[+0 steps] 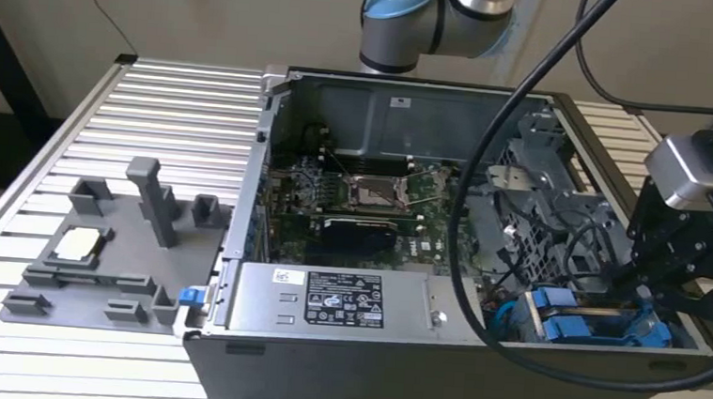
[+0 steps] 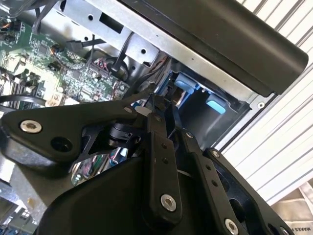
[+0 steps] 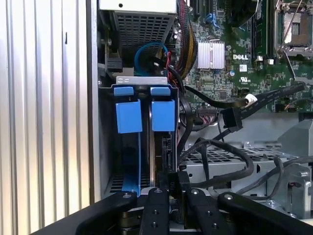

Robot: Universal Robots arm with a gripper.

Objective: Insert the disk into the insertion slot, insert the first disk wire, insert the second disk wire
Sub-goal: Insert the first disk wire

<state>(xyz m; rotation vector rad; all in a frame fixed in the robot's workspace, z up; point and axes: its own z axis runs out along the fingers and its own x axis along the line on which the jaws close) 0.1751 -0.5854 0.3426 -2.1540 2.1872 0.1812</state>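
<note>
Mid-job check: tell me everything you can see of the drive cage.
The drive cage is grey sheet metal, set in a corner of the open computer case beside the motherboard. Two drives with bright blue tabs stand on edge inside it, side by side. Black cables run along one side, and the gripper is close in front.

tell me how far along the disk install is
Done, it seems: the disk sits in the insertion slot beside another blue-tabbed drive. In hand: the hand is right at the disk's near end in the first wrist view; whether it holds a wire is hidden. Left: a black plug and a white-tipped plug hang loose by the cage, so neither wire looks plugged in yet.
</note>
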